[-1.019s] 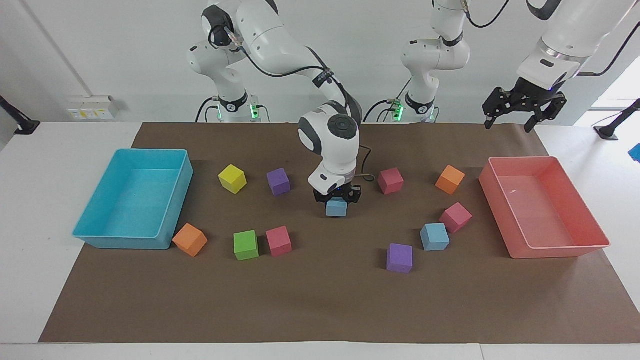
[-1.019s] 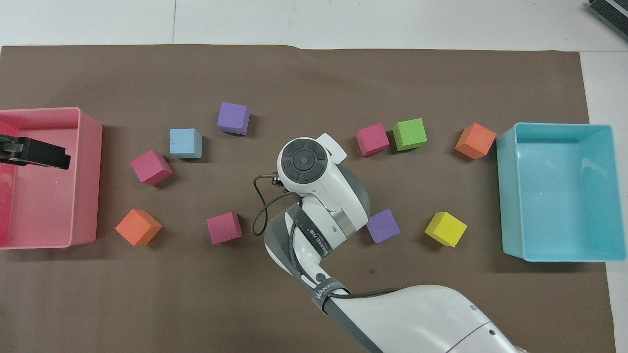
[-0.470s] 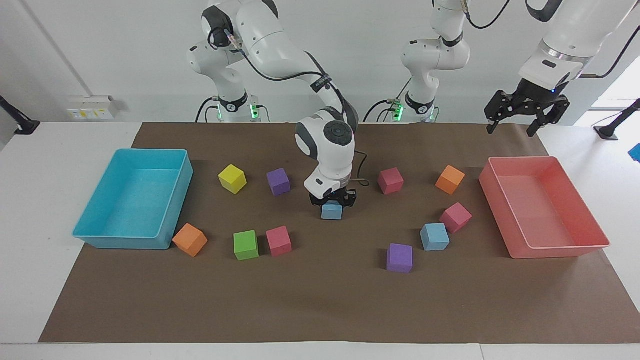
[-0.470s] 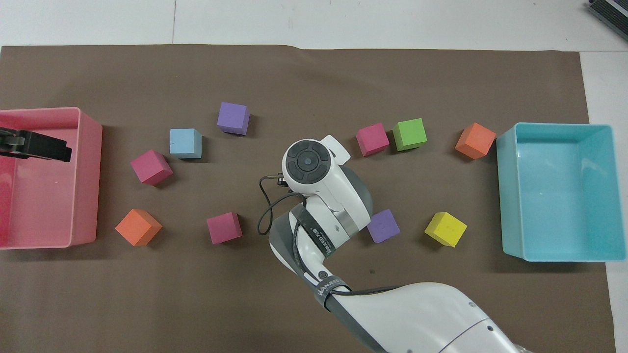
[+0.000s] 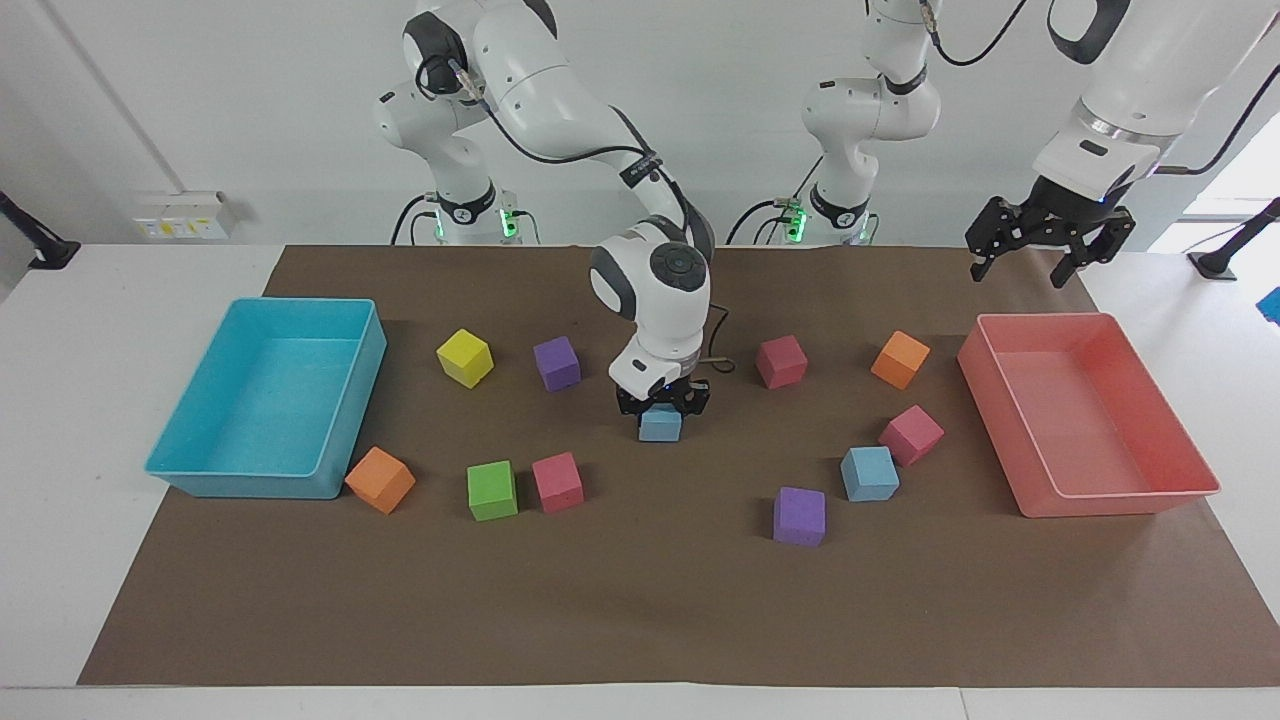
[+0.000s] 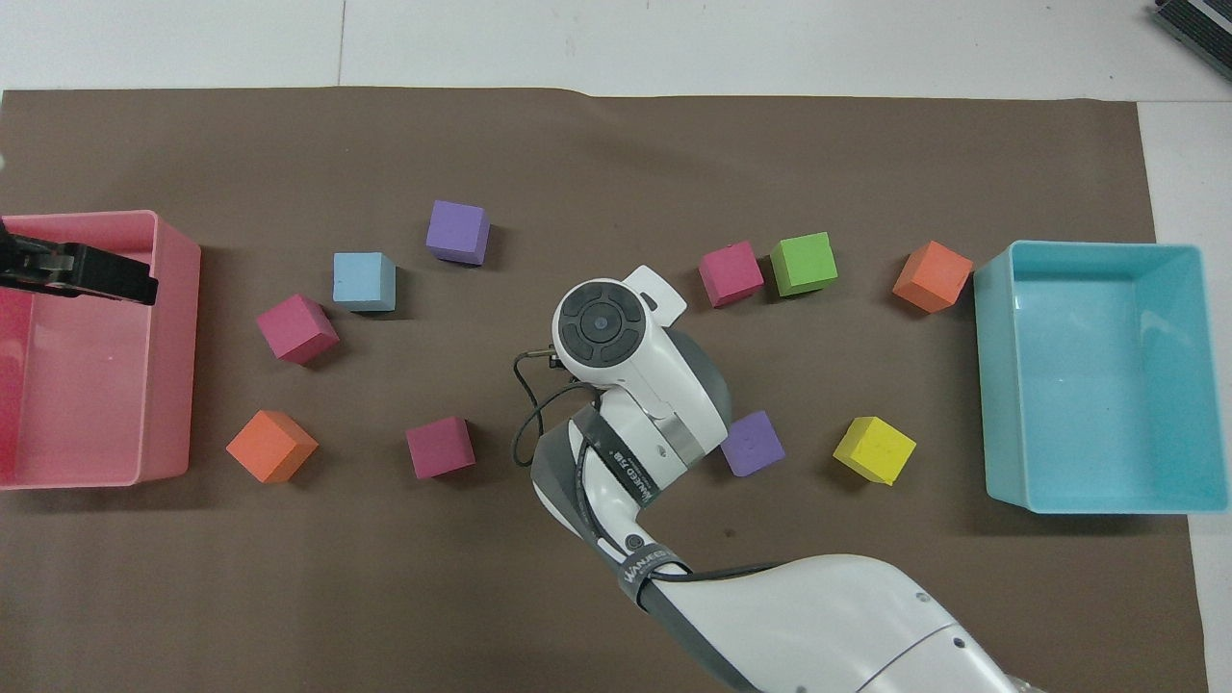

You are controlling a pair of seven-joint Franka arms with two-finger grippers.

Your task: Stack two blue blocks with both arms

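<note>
Covering most of the table, a brown paper sheet (image 5: 640, 600) carries everything else. A turquoise tray (image 5: 190, 470) sits toward the right arm's end, a pink tray (image 5: 1110, 500) toward the left arm's end. The right arm (image 5: 560, 90) bends down over the middle of the sheet, and the left arm (image 5: 1140, 80) waits raised over the pink tray's end.

The right gripper (image 5: 661, 408) points straight down, its jaws closed on the sides of one blue block (image 5: 660, 425), which sits between the fingertips at the level of the sheet; whether its underside touches the paper cannot be told. From overhead the arm's wrist hides this block entirely. The left gripper (image 5: 1050, 245) hangs with its fingers spread wide and nothing between them.

The second blue block (image 5: 869, 473) lies apart on the sheet, toward the left arm's end, just beside a pink cube (image 5: 911, 434) and near a purple cube (image 5: 800, 516). Other cubes are scattered around: yellow (image 5: 465, 357), another purple (image 5: 557, 362), green (image 5: 492, 490), and two orange ones (image 5: 380, 479) (image 5: 900, 359).
</note>
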